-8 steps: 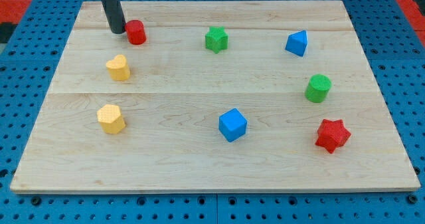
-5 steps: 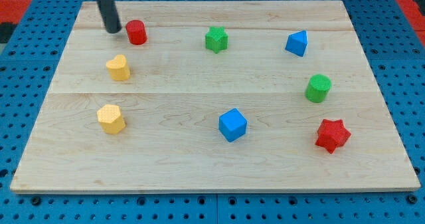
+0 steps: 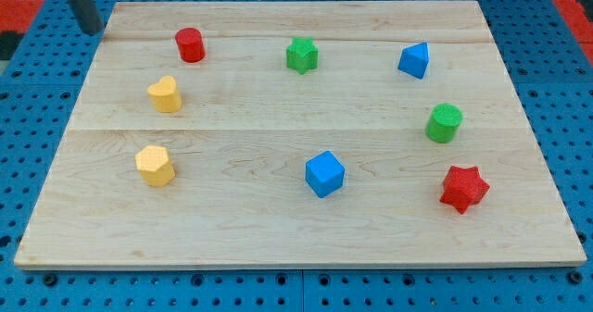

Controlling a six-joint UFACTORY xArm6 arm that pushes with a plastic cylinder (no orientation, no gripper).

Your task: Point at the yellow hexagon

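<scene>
**Tip off the far-left corner, target near-left**

Nearest the view's bottom, the red star (image 3: pixel 463 188) and blue cube (image 3: pixel 324 173) sit on the table (image 3: pixel 278 229). Level with them, toward the view's left, is the yellow hexagon (image 3: pixel 155 165), my target. Beyond it lies the yellow heart (image 3: pixel 165 94), and across on the right the green cylinder (image 3: pixel 444 123). Farther up are the red cylinder (image 3: pixel 190 45), green star (image 3: pixel 301 55) and blue block (image 3: pixel 415 60). My tip (image 3: pixel 91 31) stands at the top-left corner, just off the boards, touching nothing; this end effector is a plain rod and grasps nothing. The hexagon lies well toward the view's bottom and slightly right, and I judge the heart sits near that line.
</scene>
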